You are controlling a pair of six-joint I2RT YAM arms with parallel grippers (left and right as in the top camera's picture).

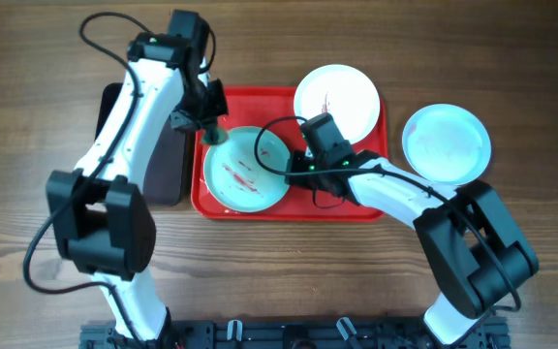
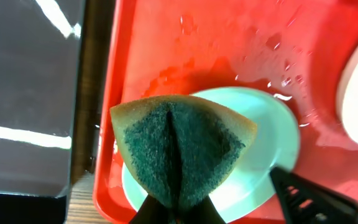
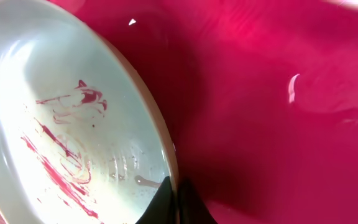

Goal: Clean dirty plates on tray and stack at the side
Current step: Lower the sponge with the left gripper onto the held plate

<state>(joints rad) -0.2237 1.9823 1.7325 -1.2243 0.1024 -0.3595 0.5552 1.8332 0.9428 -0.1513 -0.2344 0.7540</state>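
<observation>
The red tray (image 1: 356, 208) sits mid-table, wet with droplets. In its 9 o'clock half lies the smeared mint plate (image 1: 245, 170), streaked dark red. The left gripper (image 1: 213, 131) has a folded green sponge (image 2: 179, 149) clamped between its fingers, at the plate's 11 o'clock edge; it may be touching the rim, but the wrist view is too tight to be sure. The right gripper (image 3: 176, 202) is pinched onto the same plate's rim at 3 o'clock. A white plate (image 1: 337, 97), faintly marked, sits at the tray's 1 o'clock corner, overhanging the rim. The second mint plate (image 1: 446, 143) rests on the table, off the tray at 3 o'clock. A black tray (image 2: 30, 93) lies just beside the red one at 9 o'clock.
</observation>
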